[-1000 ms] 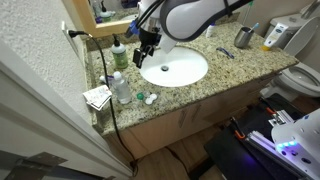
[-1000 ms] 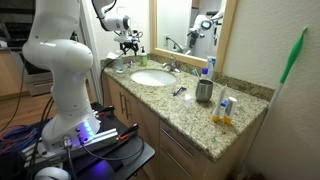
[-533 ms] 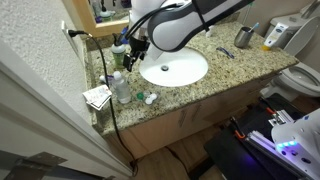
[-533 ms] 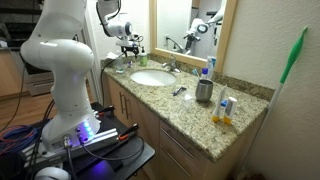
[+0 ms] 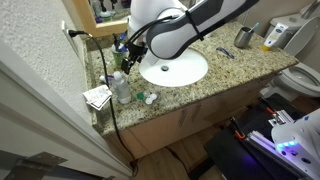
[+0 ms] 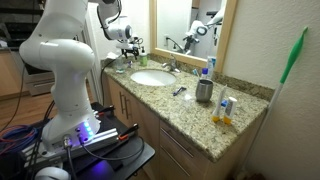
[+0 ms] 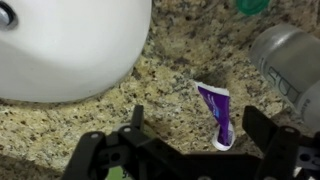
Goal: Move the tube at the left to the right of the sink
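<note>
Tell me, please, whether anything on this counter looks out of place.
A small purple tube lies flat on the granite counter beside the sink instead of standing upright. Nothing looks spilled or broken.

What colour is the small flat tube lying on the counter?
The flat tube is purple; clearest in wrist view.

Glossy sink (image 7: 70, 45), perhaps ceramic; speckled polished stone counter (image 7: 170, 90); shiny plastic purple tube (image 7: 218, 112).

The glossy white jointed robot arm (image 5: 178, 30) arches from upper right toward upper left in an exterior view, its black two-fingered claw (image 5: 128, 50) pointing down. In the wrist view, the claw (image 7: 193, 125) spans the bottom edge, fingers spread wide.
</note>
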Tool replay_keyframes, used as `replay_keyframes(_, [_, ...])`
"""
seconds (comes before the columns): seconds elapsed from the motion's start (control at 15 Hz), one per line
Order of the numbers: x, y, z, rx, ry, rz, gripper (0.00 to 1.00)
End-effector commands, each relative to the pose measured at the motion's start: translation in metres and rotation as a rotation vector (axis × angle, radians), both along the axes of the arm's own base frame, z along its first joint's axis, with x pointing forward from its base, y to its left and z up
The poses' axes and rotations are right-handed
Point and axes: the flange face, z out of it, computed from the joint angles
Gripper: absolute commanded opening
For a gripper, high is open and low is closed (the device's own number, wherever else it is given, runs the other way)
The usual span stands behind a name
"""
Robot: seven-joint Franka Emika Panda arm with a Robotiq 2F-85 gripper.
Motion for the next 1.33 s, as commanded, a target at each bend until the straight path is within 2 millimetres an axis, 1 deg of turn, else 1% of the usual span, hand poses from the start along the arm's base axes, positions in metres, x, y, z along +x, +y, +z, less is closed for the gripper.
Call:
replay_keyframes(0.0, [0.007,-0.002,0.002,0.016,-0.056,0.016,1.00])
replay_keyframes(0.33, [0.006,0.000,0.004,0.037,-0.042,0.082,1.00])
replay_keyframes(0.4, [0.005,0.000,0.005,0.024,-0.048,0.050,1.00])
replay_keyframes(0.67, [0.005,0.001,0.005,0.024,-0.047,0.052,1.00])
replay_keyframes(0.73, [0.000,0.002,0.005,0.018,0.010,0.073,1.00])
replay_keyframes(0.93, [-0.004,0.007,0.003,0.046,0.048,0.107,1.00])
replay_keyframes(1.27, [-0.001,0.003,0.004,0.002,0.005,0.106,1.00])
